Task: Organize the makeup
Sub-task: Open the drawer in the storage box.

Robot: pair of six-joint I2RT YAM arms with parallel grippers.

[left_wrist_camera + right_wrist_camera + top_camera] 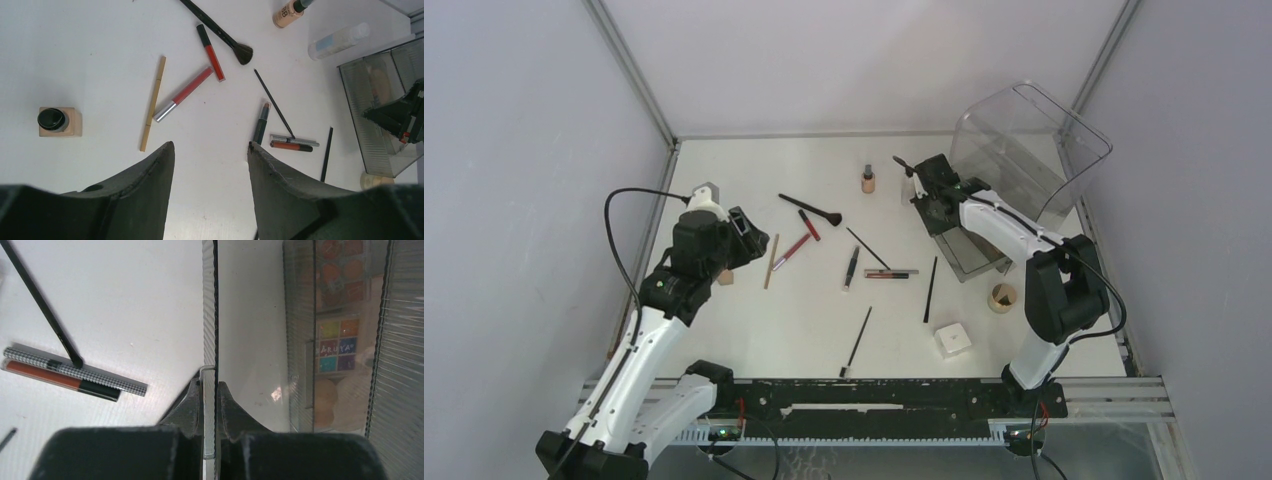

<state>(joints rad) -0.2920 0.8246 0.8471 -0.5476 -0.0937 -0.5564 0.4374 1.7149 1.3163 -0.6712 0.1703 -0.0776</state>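
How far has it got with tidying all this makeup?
Done: colour palettes and puffs already sit in the ribbed clear tray. In hand: the right gripper pinches that tray's wall; the left gripper is open over the table, holding nothing. Left: most of it, including the big brush, red lip gloss, a small bottle and the white box, all loose on the table.

Right fingers clamped on clear tray wall; colour palette inside tray.

Pale grey walls are enclosing a white table on three sides, with metal posts running up the back corners.
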